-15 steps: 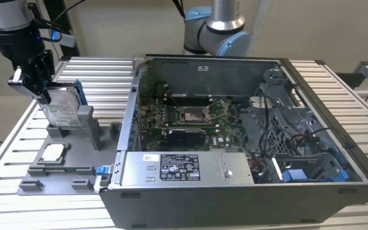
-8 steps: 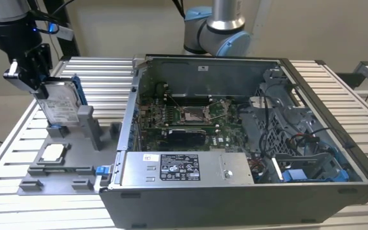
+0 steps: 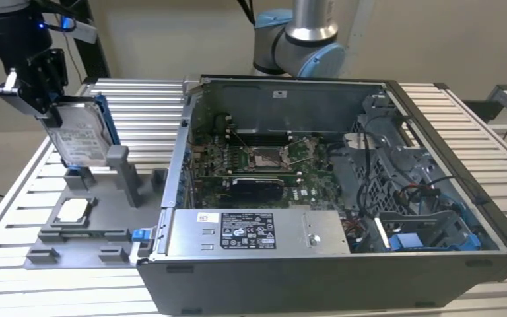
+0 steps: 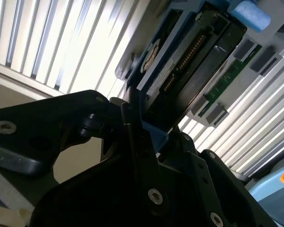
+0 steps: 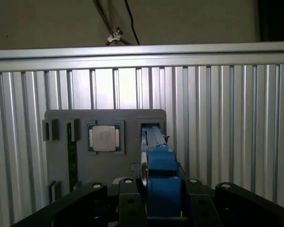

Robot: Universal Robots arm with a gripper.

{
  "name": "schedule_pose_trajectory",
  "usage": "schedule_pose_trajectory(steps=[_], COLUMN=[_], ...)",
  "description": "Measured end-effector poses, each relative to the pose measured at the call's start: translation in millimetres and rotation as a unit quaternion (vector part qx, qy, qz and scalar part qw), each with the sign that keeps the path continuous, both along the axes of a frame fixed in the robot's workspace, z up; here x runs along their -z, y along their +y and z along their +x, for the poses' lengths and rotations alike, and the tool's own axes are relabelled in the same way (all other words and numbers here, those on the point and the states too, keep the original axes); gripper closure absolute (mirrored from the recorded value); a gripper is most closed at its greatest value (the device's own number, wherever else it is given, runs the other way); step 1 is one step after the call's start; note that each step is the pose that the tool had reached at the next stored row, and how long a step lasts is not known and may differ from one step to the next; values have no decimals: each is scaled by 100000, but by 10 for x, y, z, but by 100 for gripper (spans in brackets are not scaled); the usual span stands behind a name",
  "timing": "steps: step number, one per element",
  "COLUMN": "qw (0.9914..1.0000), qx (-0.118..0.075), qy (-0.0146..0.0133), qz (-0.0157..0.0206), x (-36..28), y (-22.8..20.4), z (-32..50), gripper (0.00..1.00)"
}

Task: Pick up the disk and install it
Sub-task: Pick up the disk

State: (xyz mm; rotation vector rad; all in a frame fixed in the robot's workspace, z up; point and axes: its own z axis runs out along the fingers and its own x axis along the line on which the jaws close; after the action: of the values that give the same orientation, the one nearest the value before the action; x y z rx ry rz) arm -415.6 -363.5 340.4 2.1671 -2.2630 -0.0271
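There were one disk (image 3: 82, 142), one gripper (image 3: 51, 112), one open computer case (image 3: 324, 284), one grey tray (image 3: 103, 228), one square chip (image 3: 71, 210), one grey labelled box (image 3: 324, 231) and one slatted table (image 3: 148, 99) beneath.

Hand (image 3: 49, 109) at exterior view's left, held high, tilted, fingers pointing down. Fingers (image 5: 129, 201) clamped either side of disk (image 3: 82, 142) at its upper edge; disk hangs near upright beneath. Black wrist housing (image 3: 7, 30) directly above hand. Grey-blue arm joint (image 3: 302, 43) at rear centre.
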Motion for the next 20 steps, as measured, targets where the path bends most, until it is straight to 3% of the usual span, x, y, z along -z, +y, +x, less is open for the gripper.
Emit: schedule_pose_trajectory(steps=[7,20], qw=[100000,99998], qx=[-13,-2], qy=[-2,-4], qz=[-192,-549], x=[-161,-523], y=[5,7], z=[1,0], gripper=[100,100])
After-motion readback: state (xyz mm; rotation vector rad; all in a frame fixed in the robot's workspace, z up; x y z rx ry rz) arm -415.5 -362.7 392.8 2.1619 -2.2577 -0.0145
